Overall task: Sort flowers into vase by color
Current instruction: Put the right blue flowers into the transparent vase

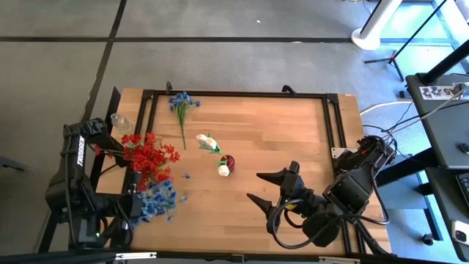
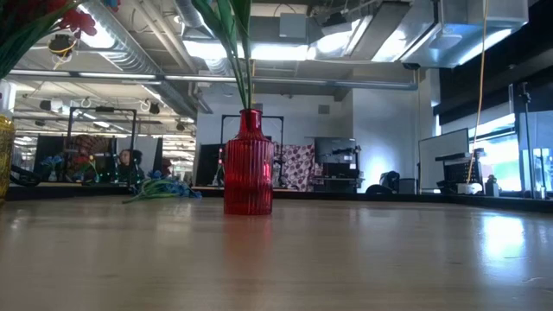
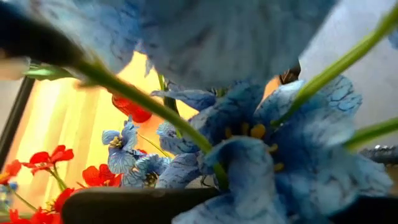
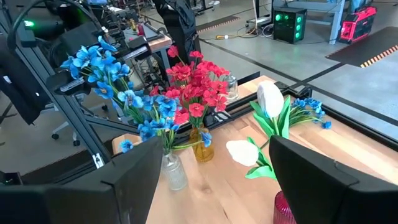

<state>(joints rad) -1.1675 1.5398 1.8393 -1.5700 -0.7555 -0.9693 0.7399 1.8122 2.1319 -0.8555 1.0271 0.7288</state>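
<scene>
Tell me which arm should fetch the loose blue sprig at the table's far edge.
Right, probably. The right hand is open and empty over bare table, with a clear run to the blue sprig. The left hand is shut among the blue flowers in a vase, at the near left corner.

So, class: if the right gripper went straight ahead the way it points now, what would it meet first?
Probably the white flowers standing in the red vase; the open right gripper points at them, though depth is unclear.
</scene>
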